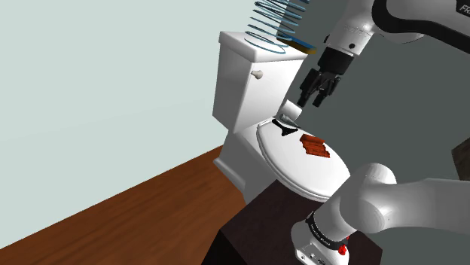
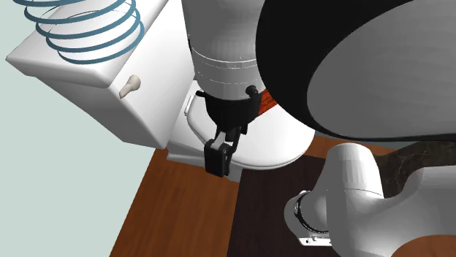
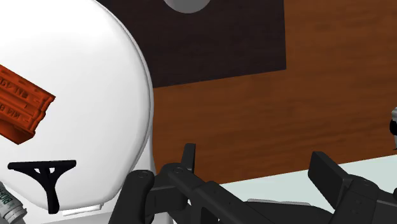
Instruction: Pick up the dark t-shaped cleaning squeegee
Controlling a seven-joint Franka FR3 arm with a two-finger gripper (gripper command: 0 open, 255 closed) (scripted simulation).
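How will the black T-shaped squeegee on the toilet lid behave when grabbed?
The black T-shaped squeegee looks thin, so probably light and stiff. Lying flat, it probably won't roll, but on the smooth white toilet lid it may slide when nudged.

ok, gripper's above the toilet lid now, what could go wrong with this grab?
1. The squeegee lies off to one side of the open gripper, not between its fingers; closing now would likely miss.
2. It lies flat on the toilet lid near the rim; a nudge might slide it off.
3. The red-brown block close by could get bumped.
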